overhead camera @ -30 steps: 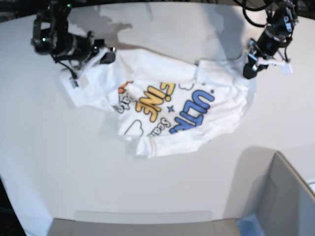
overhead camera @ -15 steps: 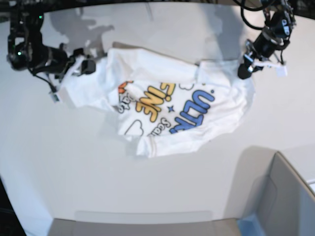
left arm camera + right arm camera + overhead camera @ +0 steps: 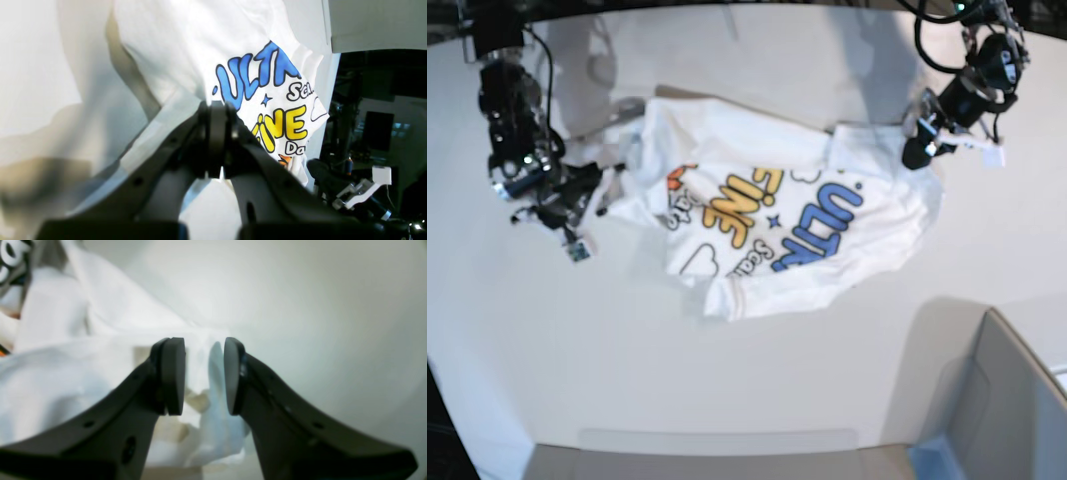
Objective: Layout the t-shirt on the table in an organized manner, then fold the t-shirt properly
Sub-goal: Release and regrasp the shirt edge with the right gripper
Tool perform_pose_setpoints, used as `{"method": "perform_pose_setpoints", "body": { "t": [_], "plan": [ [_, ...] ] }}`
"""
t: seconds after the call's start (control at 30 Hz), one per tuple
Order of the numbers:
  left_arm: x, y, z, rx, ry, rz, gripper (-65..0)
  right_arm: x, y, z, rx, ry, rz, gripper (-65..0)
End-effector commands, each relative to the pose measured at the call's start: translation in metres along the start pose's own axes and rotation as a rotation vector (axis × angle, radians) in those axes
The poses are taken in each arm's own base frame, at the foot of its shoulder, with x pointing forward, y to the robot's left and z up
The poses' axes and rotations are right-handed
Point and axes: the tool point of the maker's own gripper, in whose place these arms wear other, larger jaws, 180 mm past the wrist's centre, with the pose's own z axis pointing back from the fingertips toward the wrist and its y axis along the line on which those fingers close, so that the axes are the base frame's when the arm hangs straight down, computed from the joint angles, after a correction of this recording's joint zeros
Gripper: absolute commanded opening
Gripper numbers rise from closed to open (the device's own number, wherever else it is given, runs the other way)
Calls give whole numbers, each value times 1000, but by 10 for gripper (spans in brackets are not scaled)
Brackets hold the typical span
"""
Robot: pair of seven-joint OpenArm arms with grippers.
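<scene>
Base view shows the right gripper (image 3: 592, 190) down at the t-shirt's (image 3: 777, 215) sleeve end, lower and nearer the table's front than a second ago, when it stood higher at the back corner with the cloth pinched. Its jaws now stand apart, as the right wrist view confirms, with white fabric lying loose between and under the pads; the sleeve appears to have been let go after a sideways pull. Across the table (image 3: 727, 370), the left gripper (image 3: 915, 150) is clamped shut on the shirt's opposite edge, having shifted only slightly. The garment lies face up on the far half of the white tabletop, its blue and yellow lettering readable but skewed, the hem bunched, one corner folded under and wrinkles throughout. Spreading is judged to be in its early stage: the right-hand side has been drawn out a little, yet the body remains crumpled and no fold can begin.
</scene>
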Motion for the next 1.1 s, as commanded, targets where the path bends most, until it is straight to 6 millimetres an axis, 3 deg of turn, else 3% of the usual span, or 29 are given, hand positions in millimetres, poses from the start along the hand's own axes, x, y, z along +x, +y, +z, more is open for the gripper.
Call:
{"method": "perform_pose_setpoints", "body": {
  "t": [0.0, 0.27, 0.67, 0.73, 0.87, 1.07],
  "plan": [
    [8, -8, 3, -24, -19, -19, -650, 13, -17, 4, -52, -33, 5, -446],
    [8, -6, 4, -21, -22, -17, -650, -4, -30, -8, -68, 30, -18, -446],
    [8, -7, 3, -24, -22, -19, -650, -29, -32, -23, -58, 110, -53, -453],
    [8, -7, 3, -24, -22, -19, -650, -27, -30, -22, -57, 103, -49, -491],
    [8, -8, 3, -24, -21, -19, -650, -15, -27, -14, -57, 60, -33, -635],
    [8, -8, 3, -24, -21, -19, -650, -17, -19, -7, -47, 50, -16, -650]
  ]
}}
